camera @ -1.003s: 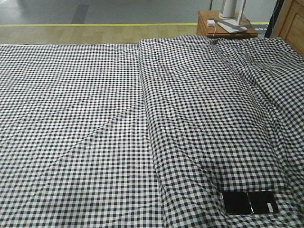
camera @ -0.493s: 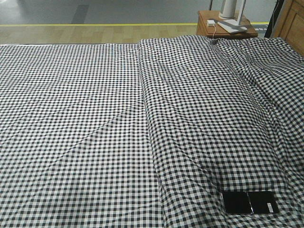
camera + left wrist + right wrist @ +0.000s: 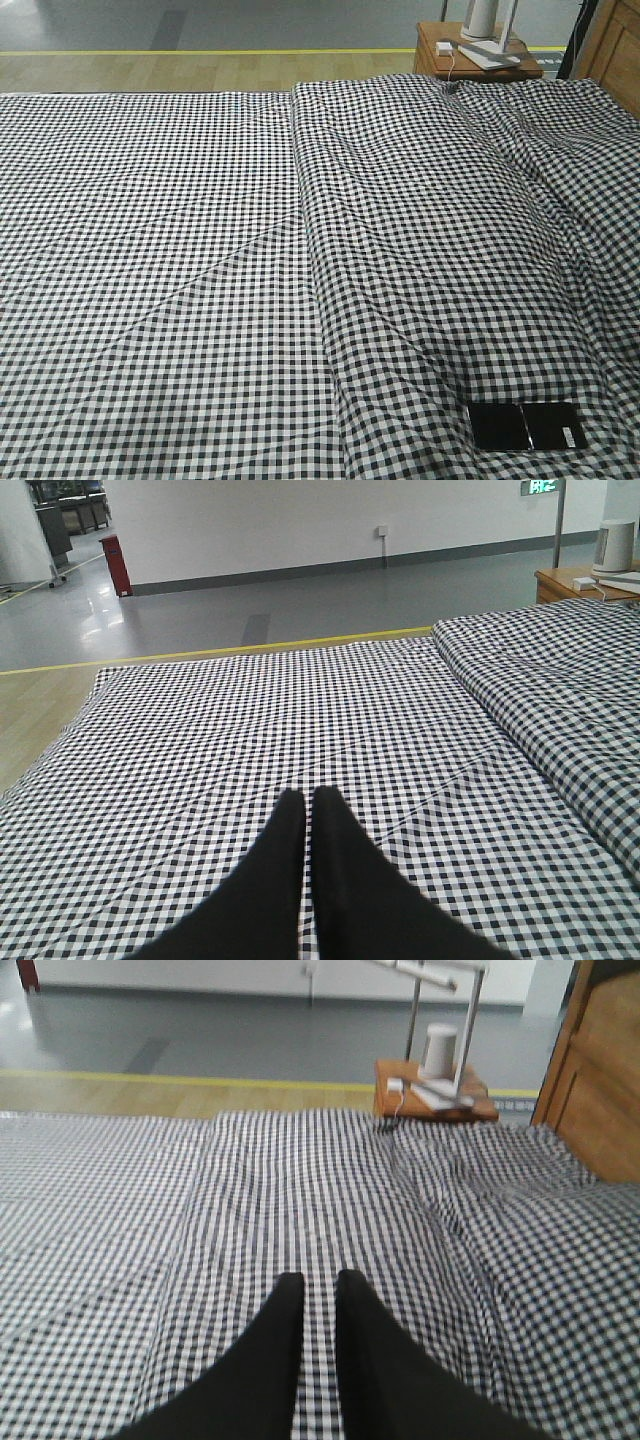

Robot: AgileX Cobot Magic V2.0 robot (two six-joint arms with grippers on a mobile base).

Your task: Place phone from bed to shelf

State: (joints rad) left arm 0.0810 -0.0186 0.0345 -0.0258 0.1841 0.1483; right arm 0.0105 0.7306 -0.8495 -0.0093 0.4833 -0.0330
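Note:
The phone point(image 3: 527, 426) is a glossy black slab with a centre crease. It lies flat on the black-and-white checked bed point(image 3: 200, 250) at the near right corner of the front view. Neither wrist view shows it. My left gripper point(image 3: 307, 798) hovers over the left part of the bed point(image 3: 300, 710), fingers pressed together and empty. My right gripper point(image 3: 319, 1282) hangs over the raised right part of the bed point(image 3: 300, 1190), its fingers a narrow gap apart with only fabric showing between them. The shelf is out of view.
A reddish-brown nightstand point(image 3: 475, 55) with a white cylinder and a cable stands beyond the bed's far right corner. A brown wooden panel point(image 3: 595, 1070) rises along the right side. A long fold point(image 3: 310, 230) divides the bedcover. Grey floor lies beyond the bed.

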